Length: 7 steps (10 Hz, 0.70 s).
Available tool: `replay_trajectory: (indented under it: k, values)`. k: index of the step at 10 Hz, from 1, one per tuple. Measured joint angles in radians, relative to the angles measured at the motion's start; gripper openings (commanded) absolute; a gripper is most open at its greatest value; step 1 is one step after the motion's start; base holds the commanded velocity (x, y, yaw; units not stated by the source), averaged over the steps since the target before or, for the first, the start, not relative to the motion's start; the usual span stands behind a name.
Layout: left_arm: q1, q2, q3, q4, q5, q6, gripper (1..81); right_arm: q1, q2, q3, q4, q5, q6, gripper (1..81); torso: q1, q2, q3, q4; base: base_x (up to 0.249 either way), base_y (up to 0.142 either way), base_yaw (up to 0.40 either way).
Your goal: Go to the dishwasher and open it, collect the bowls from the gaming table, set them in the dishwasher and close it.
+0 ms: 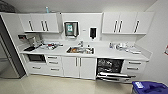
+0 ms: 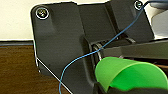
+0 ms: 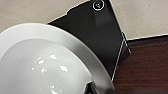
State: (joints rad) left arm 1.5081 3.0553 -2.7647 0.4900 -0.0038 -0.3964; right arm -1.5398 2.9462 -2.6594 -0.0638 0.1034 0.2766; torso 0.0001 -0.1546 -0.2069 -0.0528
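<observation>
The left claw's grip cannot be made out; a green bowl (image 2: pixel 130 73) sits close against it. The dishwasher (image 1: pixel 110 70) stands open under the counter's (image 1: pixel 107 53) right end.

My left wrist view cuts the green bowl (image 2: pixel 130 73) off at its edge, and my right wrist view does the same to the white bowl (image 3: pixel 47 62). On the countertop (image 1: pixel 105 52), the clutter is too blurred to name. The dishwasher (image 1: pixel 110 66) interior is dark.
</observation>
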Motion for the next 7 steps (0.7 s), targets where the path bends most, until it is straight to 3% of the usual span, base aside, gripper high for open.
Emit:
replay_trajectory:
  k: [7]
  values:
    - [0.0, 0.0, -0.001, 0.0, 0.001, 0.0, 1.0, 0.003, -0.003, -0.006, 0.0, -0.001, 0.0, 1.0, 0.0, 0.0, 0.0, 0.0, 0.114, 0.0, 0.0]
